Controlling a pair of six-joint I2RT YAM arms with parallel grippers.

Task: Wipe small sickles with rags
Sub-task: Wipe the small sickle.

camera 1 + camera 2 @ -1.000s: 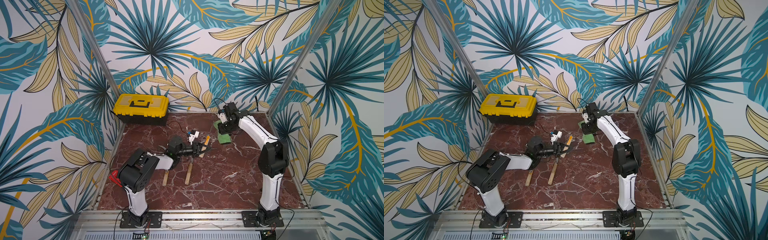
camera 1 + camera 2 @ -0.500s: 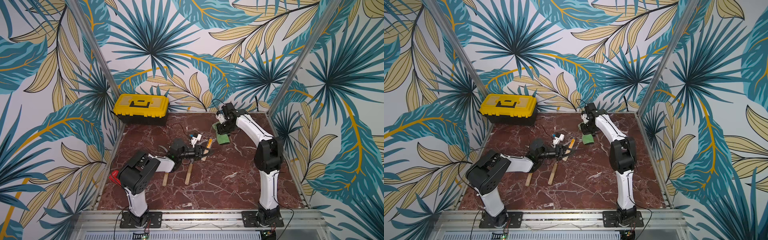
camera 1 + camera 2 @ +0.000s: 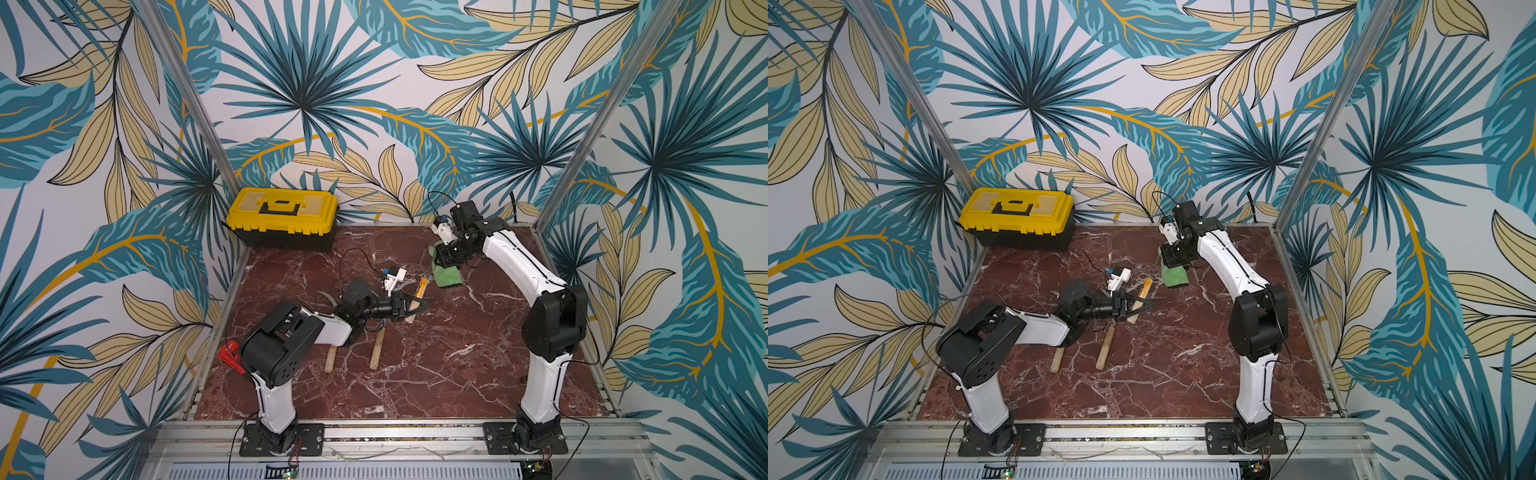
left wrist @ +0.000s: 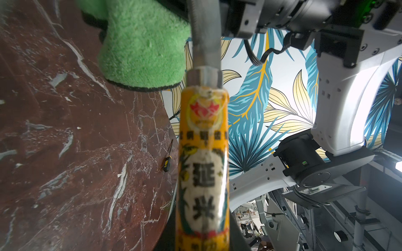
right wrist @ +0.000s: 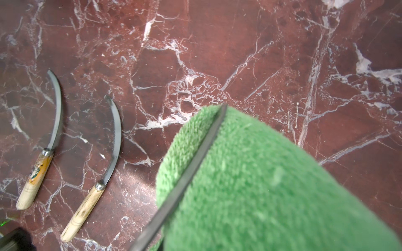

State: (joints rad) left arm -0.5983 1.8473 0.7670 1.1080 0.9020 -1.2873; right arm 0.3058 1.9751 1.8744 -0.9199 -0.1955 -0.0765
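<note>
The small curved grey sickle (image 4: 203,165) with the orange-label handle is touching the fuzzy green rag (image 3: 449,279).
The left pincer (image 3: 415,307) is gripping it tight, mid-surface; the right pincer (image 3: 444,264) is pinching the rag, far side. Two more wooden-handled sickles (image 5: 87,208) are lying left of the middle on the red marble surface (image 3: 436,374).

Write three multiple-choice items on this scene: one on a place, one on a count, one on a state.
1. Where is the yellow toolbox? A front edge; B back left corner; C the middle.
2. How many sickles lie loose on the table? A one; B two; C three.
3. The right gripper is: A open; B shut on a sickle; C shut on the green rag.
Key: B, it stands against the back wall; B, two lie side by side; C, it clamps the rag.
</note>
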